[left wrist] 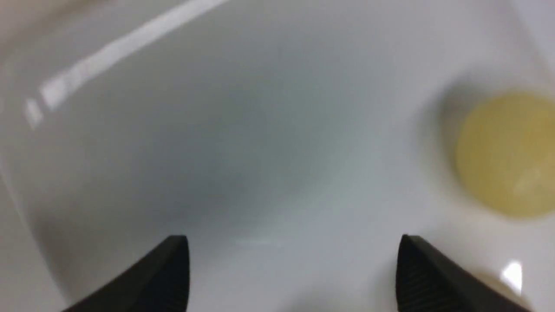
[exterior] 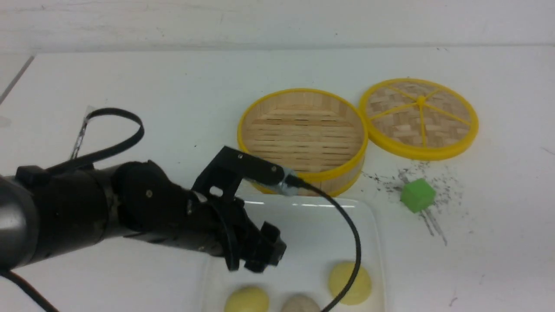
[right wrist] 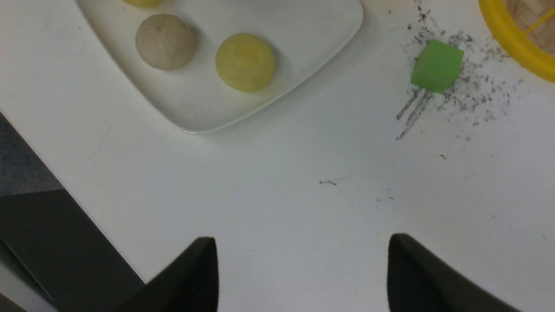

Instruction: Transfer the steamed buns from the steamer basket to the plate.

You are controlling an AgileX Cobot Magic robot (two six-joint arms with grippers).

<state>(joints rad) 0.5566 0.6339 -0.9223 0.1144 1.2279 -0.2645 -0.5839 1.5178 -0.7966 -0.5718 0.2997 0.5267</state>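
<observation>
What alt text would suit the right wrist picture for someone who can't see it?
A white plate holds a greyish bun and two yellow buns, one cut off; beside it sit a green cube and part of a yellow-rimmed disc.

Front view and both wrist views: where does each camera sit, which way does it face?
Front: between the arms, looking forward at basket and plate; left arm shows.
Left wrist: on that wrist, facing the plate; open claw tips show.
Right wrist: on that wrist, facing the table; open claw tips show.
Front and right wrist share the green cube.
</observation>
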